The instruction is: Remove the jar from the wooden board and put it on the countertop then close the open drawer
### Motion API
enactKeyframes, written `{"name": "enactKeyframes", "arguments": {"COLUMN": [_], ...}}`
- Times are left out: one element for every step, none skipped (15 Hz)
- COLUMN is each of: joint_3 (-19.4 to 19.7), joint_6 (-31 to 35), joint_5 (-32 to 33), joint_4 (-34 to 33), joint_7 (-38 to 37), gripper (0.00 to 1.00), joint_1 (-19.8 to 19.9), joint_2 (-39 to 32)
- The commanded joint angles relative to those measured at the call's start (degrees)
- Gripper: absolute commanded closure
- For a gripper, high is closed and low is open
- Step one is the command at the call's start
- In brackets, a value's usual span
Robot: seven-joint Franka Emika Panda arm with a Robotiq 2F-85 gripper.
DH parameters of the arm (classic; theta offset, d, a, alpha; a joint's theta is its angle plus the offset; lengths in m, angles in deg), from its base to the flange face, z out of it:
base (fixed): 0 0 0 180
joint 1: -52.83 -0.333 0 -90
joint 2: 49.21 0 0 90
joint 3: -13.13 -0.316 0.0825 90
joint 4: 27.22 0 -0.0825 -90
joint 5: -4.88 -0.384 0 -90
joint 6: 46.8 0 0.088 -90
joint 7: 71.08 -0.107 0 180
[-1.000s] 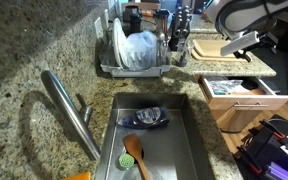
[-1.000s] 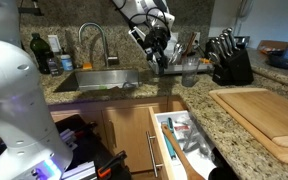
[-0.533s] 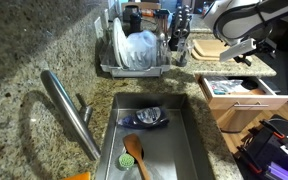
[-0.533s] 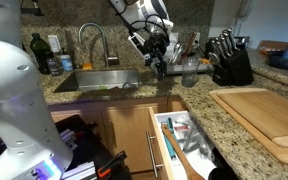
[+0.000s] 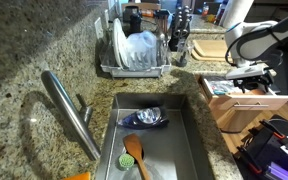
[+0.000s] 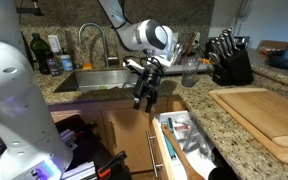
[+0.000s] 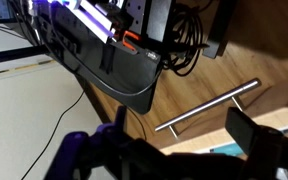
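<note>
One job is left, as I judge it: the jar is off the board and the drawer stands open.

In an exterior view looking down past the sink, my claw (image 5: 246, 76) hangs over the pulled-out drawer (image 5: 236, 96). The wooden board (image 5: 210, 46) lies beyond the claw on the counter. I can pick out the jar beside the dish rack.

In an exterior view facing the cabinets, the claw (image 6: 142, 98) points downward in front of the cabinet face, out past the counter edge. The jar (image 6: 189, 72) stands upright on the countertop (image 6: 199, 97), above and behind the claw, near the knife block (image 6: 227, 65) and well apart from the wooden board (image 6: 266, 118). The drawer (image 6: 157, 140) sits below the claw and a little toward the knife-block side. Its long axis runs straight out from the cabinet. Its front panel is the nearest part to my fingertips, so I reckon the push must go along that axis, back under the counter.

In the wrist view, the fingers (image 7: 256, 135) are spread wide with nothing between them, so the claw (image 7: 169, 150) is empty. The steel bar handle (image 7: 208, 106) lies just ahead, slanting across the gap between them.
</note>
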Motion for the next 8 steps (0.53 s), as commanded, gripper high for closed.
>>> {"name": "enactKeyframes", "arguments": {"joint_3": [0.8,1.0,1.4,1.4,1.3,1.3,0.9,0.4], "joint_6": [7.5,4.4,5.0,5.0,4.9,4.9,4.9,3.9], "joint_5": [-5.1,-2.7,-2.9,-2.9,-2.9,-2.9,-3.4,-4.1], "joint_4": [2.5,2.2,2.3,2.1,2.0,2.0,1.2,0.1], "joint_7": [9.1,4.7,5.2,4.9,4.8,4.7,3.5,3.5], "gripper": [0.00,0.00,0.00,0.00,0.00,0.00,0.00,0.00], "joint_1": [2.6,1.3,1.4,1.3,1.1,1.0,0.6,0.1], "joint_2": [-5.6,-2.5,-3.8,-4.3,-4.1,-3.7,-5.2,-7.9]}}
